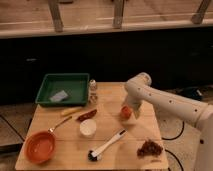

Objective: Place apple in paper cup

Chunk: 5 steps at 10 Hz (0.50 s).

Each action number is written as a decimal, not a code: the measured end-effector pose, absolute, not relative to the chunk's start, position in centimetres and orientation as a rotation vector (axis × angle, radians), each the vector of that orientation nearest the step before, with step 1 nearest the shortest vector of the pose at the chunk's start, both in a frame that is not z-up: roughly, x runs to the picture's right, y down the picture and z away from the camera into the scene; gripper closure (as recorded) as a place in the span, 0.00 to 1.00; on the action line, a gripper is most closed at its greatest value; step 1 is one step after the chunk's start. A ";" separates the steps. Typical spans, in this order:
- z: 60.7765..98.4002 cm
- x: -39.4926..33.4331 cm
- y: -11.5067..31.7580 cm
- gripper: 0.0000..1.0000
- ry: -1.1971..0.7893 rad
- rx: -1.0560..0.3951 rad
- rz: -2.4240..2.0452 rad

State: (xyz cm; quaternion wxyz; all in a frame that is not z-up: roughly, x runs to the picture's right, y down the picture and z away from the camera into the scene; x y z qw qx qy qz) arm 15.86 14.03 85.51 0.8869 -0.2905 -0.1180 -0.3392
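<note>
The apple (pixel 125 113), a small red-orange ball, is at the right middle of the wooden table (pixel 55 122). My gripper (pixel 129 108) comes down from the white arm and sits right at the apple, over its upper right side, so part of the apple is hidden. The paper cup (pixel 88 128) is white, stands upright with its pale inside showing, and is a short way to the left of the apple and a little nearer the front.
A dark red pepper (pixel 86 115) lies just behind the cup. An orange pan (pixel 40 146) is at the front left, a green tray (pixel 62 90) at the back left, a small bottle (pixel 93 87) beside it. A dish brush (pixel 106 146) and a grape cluster (pixel 150 148) lie at the front.
</note>
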 end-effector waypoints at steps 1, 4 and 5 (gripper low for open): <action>85.5 15.8 14.1 0.36 -0.247 -0.606 -0.709; 85.4 15.4 14.5 0.46 -0.256 -0.615 -0.720; 85.4 15.3 14.7 0.49 -0.258 -0.619 -0.721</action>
